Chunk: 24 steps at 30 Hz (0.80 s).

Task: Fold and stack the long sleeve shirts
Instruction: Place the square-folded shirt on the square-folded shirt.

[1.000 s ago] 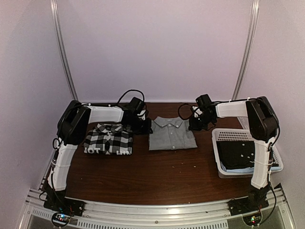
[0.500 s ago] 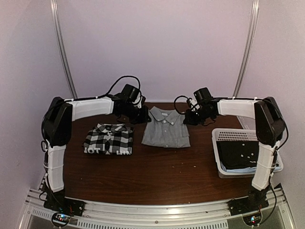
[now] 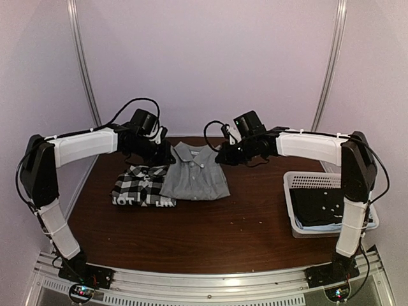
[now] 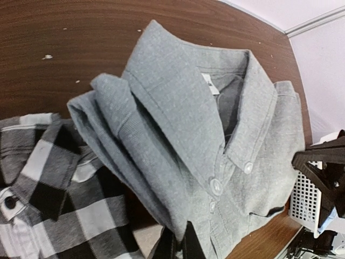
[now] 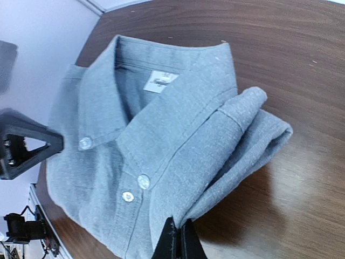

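The folded grey shirt (image 3: 194, 173) hangs lifted between both arms, its left edge over the folded black-and-white checked shirt (image 3: 141, 188) on the brown table. My left gripper (image 3: 163, 155) is shut on the grey shirt's left top edge; its fingertips (image 4: 181, 245) pinch the fold of the grey shirt (image 4: 215, 145) above the checked shirt (image 4: 48, 199). My right gripper (image 3: 223, 157) is shut on the shirt's right top edge. In the right wrist view the gripper (image 5: 178, 240) clamps a fold of the grey shirt (image 5: 161, 151) above the wood.
A white plastic basket (image 3: 370, 220) with dark clothing stands at the table's right edge. Pale walls close the table's back and sides. The arm bases sit on a metal rail (image 3: 210, 280) along the near edge.
Both arms have carried the grey shirt leftward, from the table's middle until it overlaps the checked shirt. Both grippers have stayed shut on it.
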Available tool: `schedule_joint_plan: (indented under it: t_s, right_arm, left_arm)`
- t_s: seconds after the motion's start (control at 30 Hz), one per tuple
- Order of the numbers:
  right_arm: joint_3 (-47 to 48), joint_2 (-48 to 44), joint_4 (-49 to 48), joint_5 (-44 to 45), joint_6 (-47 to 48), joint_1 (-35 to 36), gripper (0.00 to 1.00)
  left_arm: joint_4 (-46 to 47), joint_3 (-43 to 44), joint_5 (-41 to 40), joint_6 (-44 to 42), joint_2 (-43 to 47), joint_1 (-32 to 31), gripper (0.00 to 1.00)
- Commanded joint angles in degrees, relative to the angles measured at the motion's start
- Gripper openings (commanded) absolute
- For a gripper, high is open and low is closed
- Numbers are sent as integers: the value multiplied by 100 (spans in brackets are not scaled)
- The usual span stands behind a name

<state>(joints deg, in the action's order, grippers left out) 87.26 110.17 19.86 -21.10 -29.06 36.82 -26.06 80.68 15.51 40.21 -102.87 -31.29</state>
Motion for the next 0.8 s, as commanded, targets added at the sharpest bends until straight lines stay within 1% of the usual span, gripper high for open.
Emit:
schedule_joint_plan:
  t_s: [0.0,0.1,0.2,0.43,0.53,0.77]
  right_arm:
    - [732,365,-511,-147,-435,537,0]
    - [1233,707,-620,-153,-598,854,0]
    - [1723,1141,-734,-199,-750,1077,0]
    - [2935,2148,-838,-542,-1104,1301,0]
    - [3178,2428,-896,-627,-1218,1327,0]
    - [3282,2834,-1121,-746,-1421,1328,0]
  left_arm:
    - [-172,-500,1,-321,763,442,0]
    - [-401,-870,14,-524,1256,890,0]
    - [-655,-1064,18,-740,1567,1284,0]
    - [-872,-1335,24,-1076,1835,1929,0]
    - [-874,-1411,5,-1165,1811,2094,0]
    - [-795,-1490,-355,-1308,1621,2355,0]
